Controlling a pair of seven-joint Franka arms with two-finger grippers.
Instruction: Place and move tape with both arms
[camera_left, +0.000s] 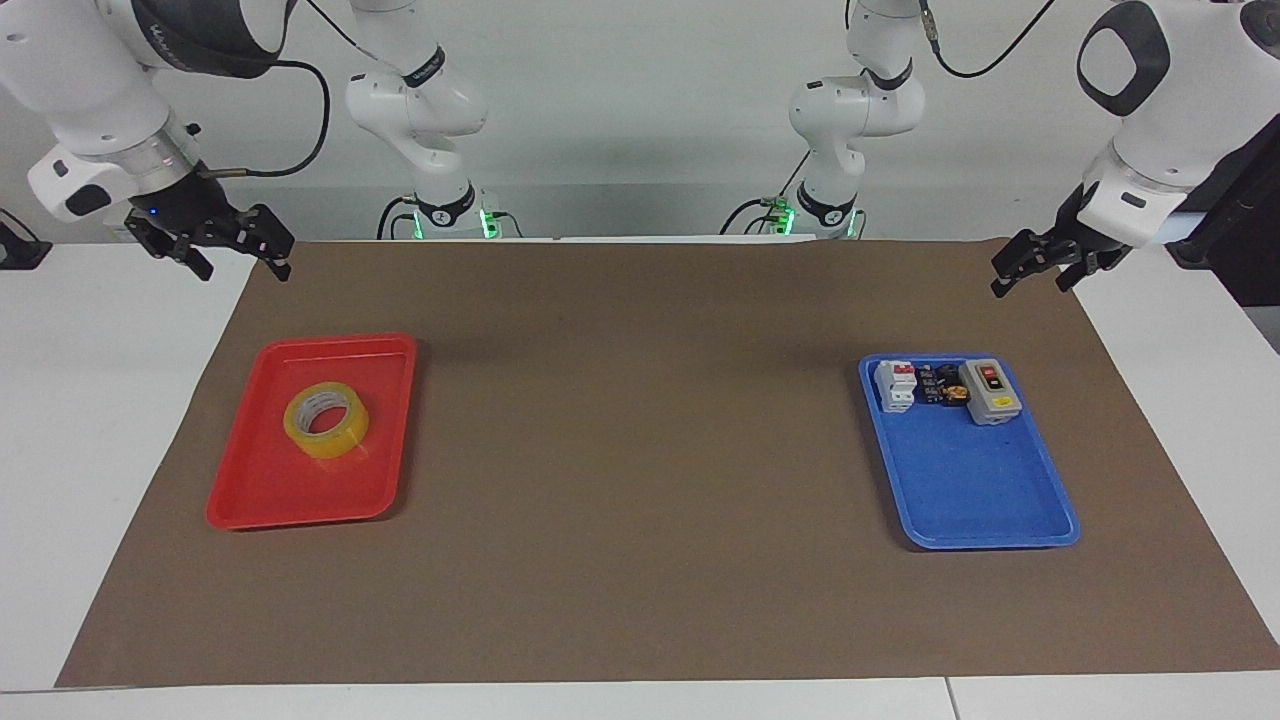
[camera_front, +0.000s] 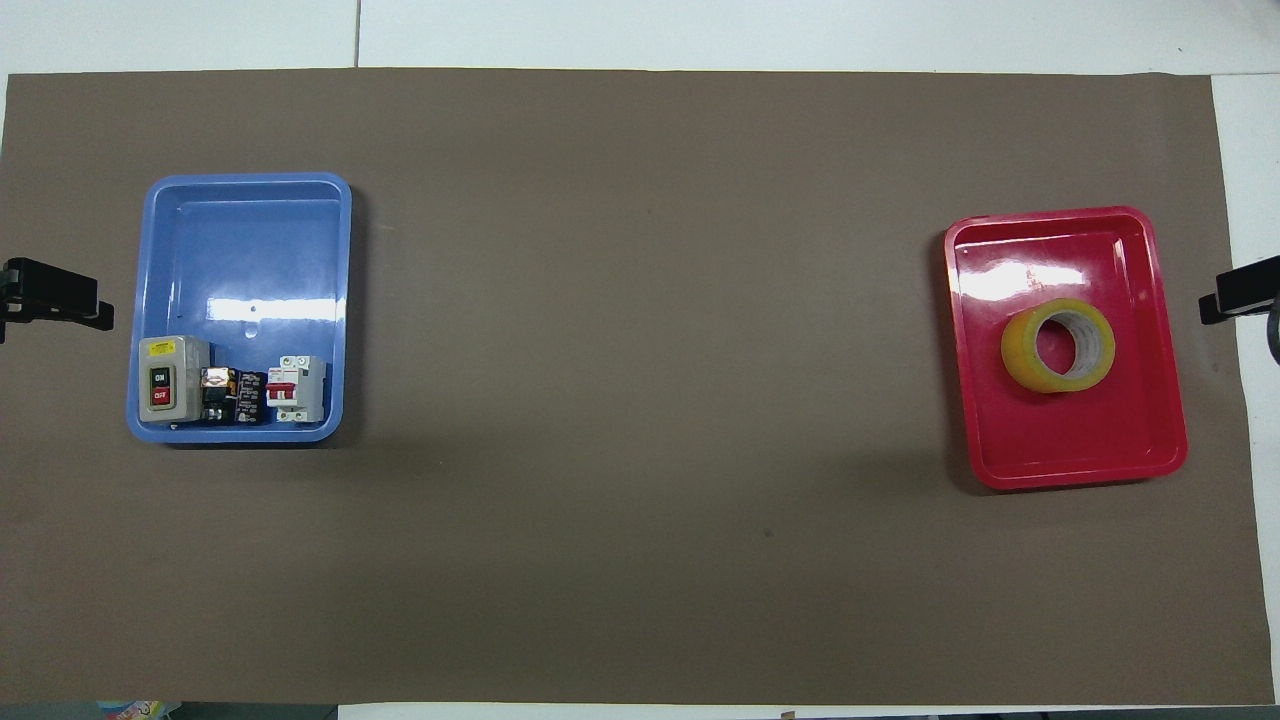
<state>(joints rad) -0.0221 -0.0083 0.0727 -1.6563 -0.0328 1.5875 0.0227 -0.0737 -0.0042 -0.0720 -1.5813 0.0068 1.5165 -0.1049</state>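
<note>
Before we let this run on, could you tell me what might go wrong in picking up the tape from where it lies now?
1. The tape lies flat in the red tray, so a pincer closing on it may strike the tray's floor or raised rim.
2. The light tray could slide on the brown mat if nudged.
3. The blue tray at the left arm's end already holds switches; a careless drop there might hit them.

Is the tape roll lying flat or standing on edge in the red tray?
Lying flat: the tape roll rests in the red tray with its open core facing up, seen in both views.
</note>
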